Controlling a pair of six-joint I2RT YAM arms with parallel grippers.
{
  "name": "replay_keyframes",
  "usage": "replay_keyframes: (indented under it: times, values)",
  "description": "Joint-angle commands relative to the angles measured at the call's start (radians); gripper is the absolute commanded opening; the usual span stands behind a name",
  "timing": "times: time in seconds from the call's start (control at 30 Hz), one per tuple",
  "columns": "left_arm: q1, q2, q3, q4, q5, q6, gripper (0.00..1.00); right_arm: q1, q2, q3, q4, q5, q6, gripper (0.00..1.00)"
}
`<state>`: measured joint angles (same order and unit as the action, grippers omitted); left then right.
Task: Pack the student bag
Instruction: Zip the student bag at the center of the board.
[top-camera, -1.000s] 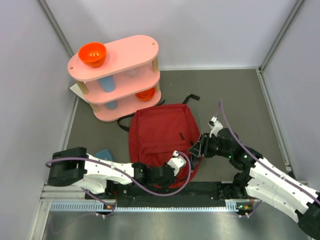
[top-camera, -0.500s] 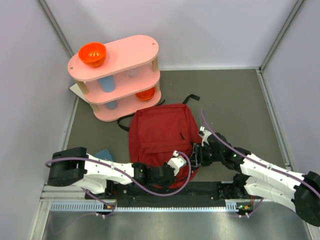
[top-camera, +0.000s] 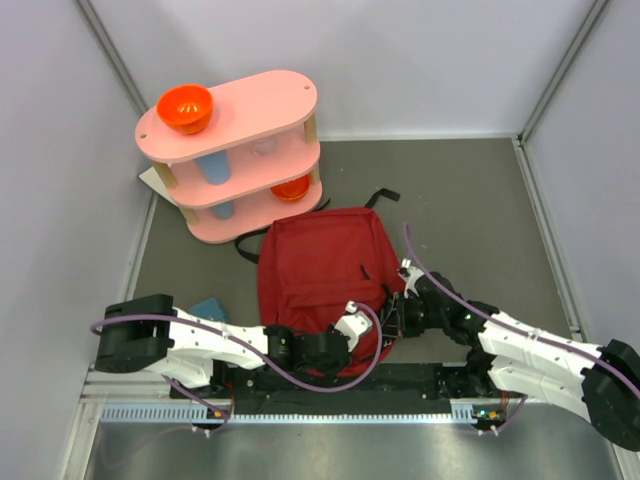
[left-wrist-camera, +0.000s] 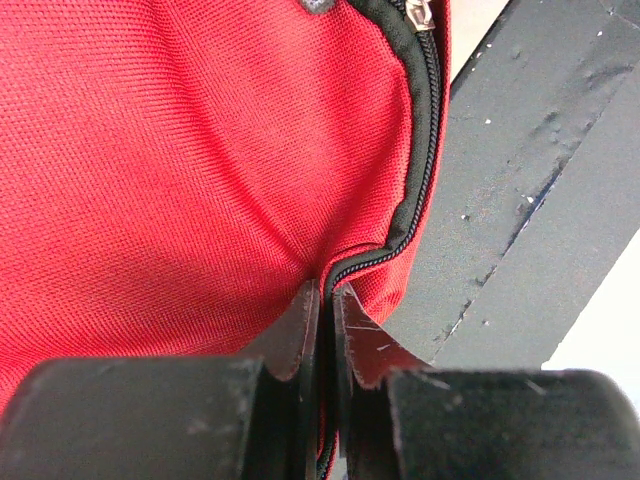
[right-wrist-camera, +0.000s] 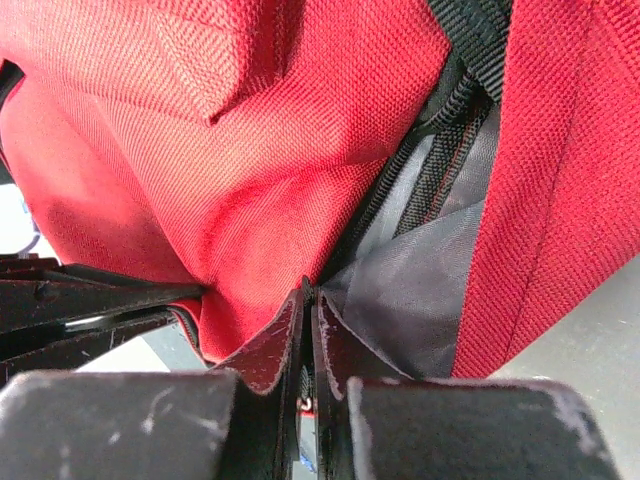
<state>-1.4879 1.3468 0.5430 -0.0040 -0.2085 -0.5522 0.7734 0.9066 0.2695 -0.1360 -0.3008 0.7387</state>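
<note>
Right now the student bag (top-camera: 320, 265) lies flat on the tabletop (top-camera: 470, 200), long axis running away from the arms, its opening at the near end. Both sets of jaws are pinched shut on that red edge: those of the left arm (top-camera: 200, 340) by the zip (left-wrist-camera: 428, 120), those of the right arm (top-camera: 540, 355) just beside, at the grey lining (right-wrist-camera: 420, 290).

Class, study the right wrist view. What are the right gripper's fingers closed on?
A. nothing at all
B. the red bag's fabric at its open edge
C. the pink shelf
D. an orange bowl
B: the right gripper is pinched shut on a fold of the student bag at its open edge.
</note>
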Motion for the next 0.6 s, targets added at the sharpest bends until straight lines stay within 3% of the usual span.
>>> replay_keyframes:
  times: [0.0,0.27,0.57]
  values:
    - [-0.009,-0.001,-0.009,0.022,0.004,-0.022,0.00,0.010,-0.031,-0.003,0.069,0.043,0.045,0.00]
    - [-0.011,-0.024,-0.032,0.010,-0.002,-0.032,0.00,0.010,-0.221,0.016,0.026,0.290,0.097,0.00]
    - [-0.012,-0.063,-0.054,0.015,0.032,-0.028,0.00,0.010,-0.221,0.011,0.065,0.434,0.113,0.00]
